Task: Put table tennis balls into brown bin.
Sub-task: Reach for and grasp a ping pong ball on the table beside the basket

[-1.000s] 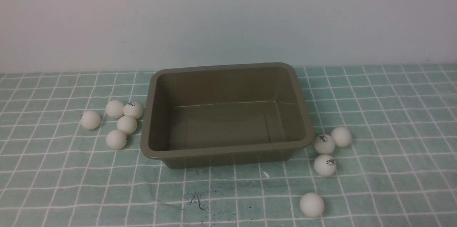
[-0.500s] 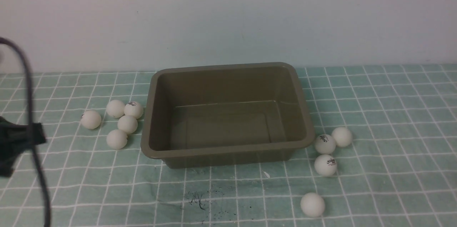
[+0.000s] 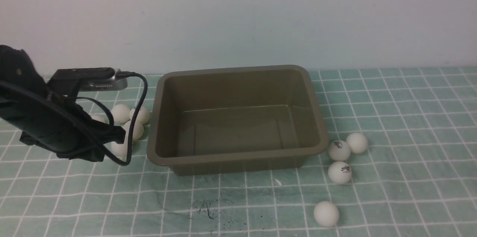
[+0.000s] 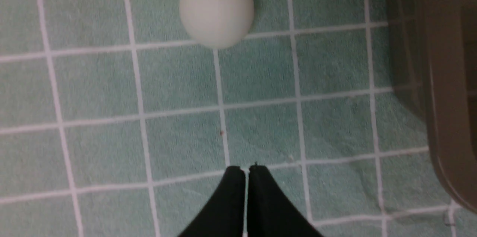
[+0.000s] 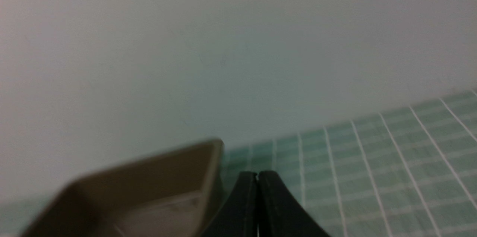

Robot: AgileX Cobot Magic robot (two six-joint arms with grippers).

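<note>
Because the brown bin sits open and empty at the centre of the frame, with table tennis balls lying on the table on both sides of it, each arm seems to have a group within its own reach. One cluster lies at centre left, just beside the bin's wall and partly hidden behind the left arm, which reaches in from the left edge. Four more lie at lower right: two touching near the bin's front corner, one just below them, and one well apart near the bottom edge.

The wrist view shows the left jaws clenched tip to tip and holding nothing, pointed down at the checked cloth. One ball lies ahead of the tips, clearly apart from them and a little off their line, with the bin's rim close alongside. The jaws would probably have to part and move forward before they could take it. The right jaws are likewise clenched and empty, facing the wall past a corner of the bin, with no ball in their view.
</note>
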